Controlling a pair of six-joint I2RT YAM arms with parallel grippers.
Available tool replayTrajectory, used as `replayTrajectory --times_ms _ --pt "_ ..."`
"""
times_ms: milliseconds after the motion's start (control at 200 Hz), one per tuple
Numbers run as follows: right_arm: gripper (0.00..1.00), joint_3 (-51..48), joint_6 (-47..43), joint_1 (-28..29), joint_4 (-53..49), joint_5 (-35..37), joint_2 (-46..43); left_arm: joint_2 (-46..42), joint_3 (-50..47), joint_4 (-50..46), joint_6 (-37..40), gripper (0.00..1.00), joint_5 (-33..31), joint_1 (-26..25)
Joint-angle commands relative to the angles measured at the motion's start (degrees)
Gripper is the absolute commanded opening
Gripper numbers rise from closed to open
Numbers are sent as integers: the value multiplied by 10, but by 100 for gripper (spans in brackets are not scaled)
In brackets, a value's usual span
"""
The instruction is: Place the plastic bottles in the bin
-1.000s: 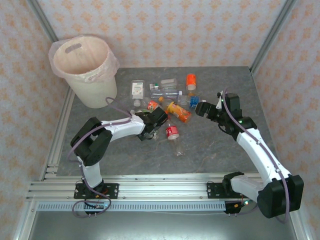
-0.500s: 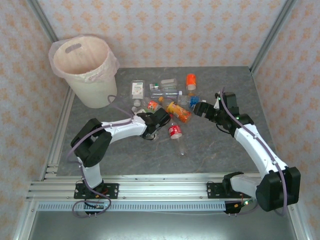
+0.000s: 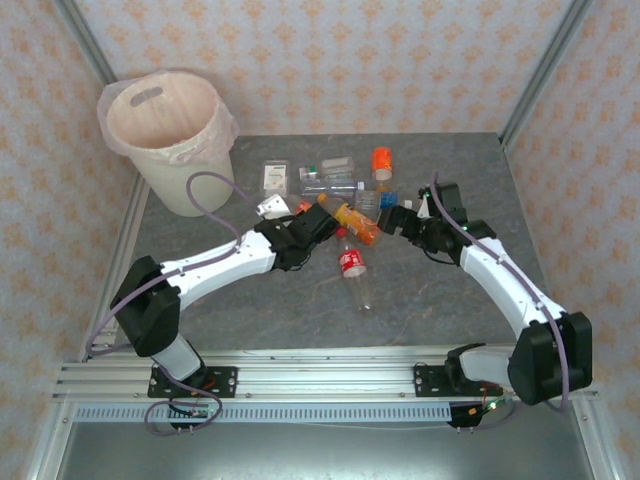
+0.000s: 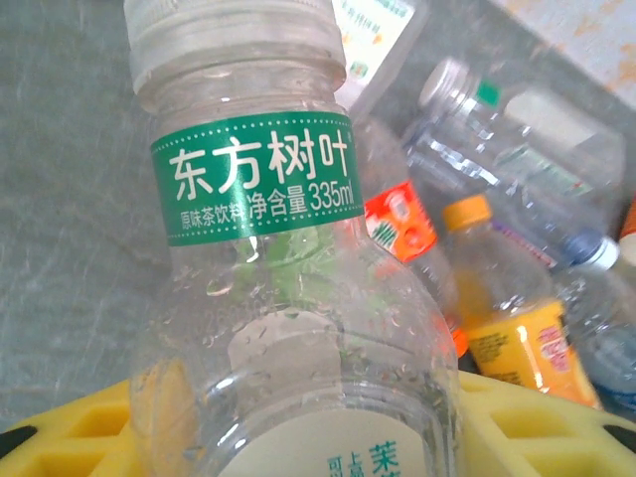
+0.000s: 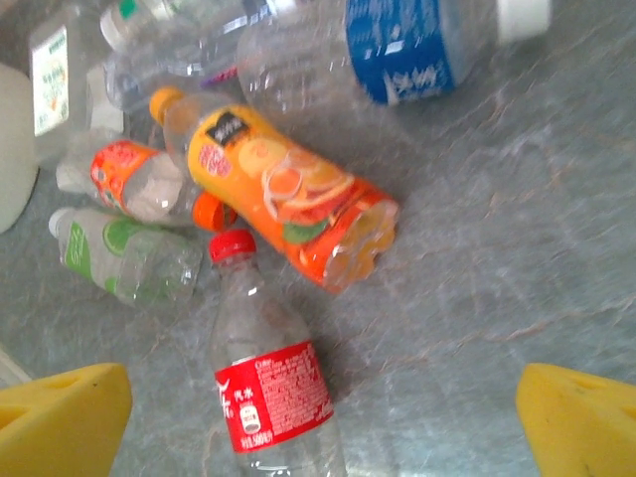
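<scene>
**Work surface.** The grey marbled tabletop [image 3: 450, 300] is matt, with an aluminium rail [image 3: 320, 378] along its near edge.

**Enclosure.** The walls [image 3: 350, 60] are papered in a pale peach floral pattern. Slanted aluminium posts [image 3: 85, 45] stand at the far corners.

**Bin.** The cream-white bin [image 3: 182, 188], lined with a pinkish bag, stands upright in the far-left corner of the tabletop. It is well apart from the plastic bottles [image 3: 335, 180], which lie in a loose cluster at the far centre.

**Top external view.** This view gives the layout. Both arms reach toward the cluster, one from each near corner. A red-labelled bottle [image 3: 350, 265] lies on the near side of the cluster, between the two wrists. An orange juice bottle [image 3: 357, 222] lies just beyond it.

**Left wrist view.** This view gives the grip. The left gripper [image 4: 318, 397] has its yellow fingers closed against the body of a clear green-banded bottle [image 4: 253, 179], whose pale cap points away from the camera. The band carries Chinese print, which is too small to read from above. This bottle is lifted off the tabletop.

**Right wrist view.** The right gripper [image 5: 323, 388] stands wide and holds nothing, with the red-labelled bottle on the tabletop beneath it. Some of the print on the labels is legible here. A blue-labelled bottle [image 5: 397, 45] lies at the far side and a white-labelled bottle [image 5: 50, 65] at the far left.
</scene>
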Motion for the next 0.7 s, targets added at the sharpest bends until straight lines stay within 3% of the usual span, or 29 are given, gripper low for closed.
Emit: replayTrajectory --times_ms 0,225,470,696 --pt "99 13 40 20 -34 -23 40 -34 45 -4 63 55 -94 6" --pt "99 33 48 68 -18 -4 69 -61 117 4 185 55 -109 74" --pt "99 42 2 72 -28 -4 66 -100 170 42 307 55 -110 149" --pt "99 37 -10 74 -48 3 66 -128 190 93 373 56 -93 233"
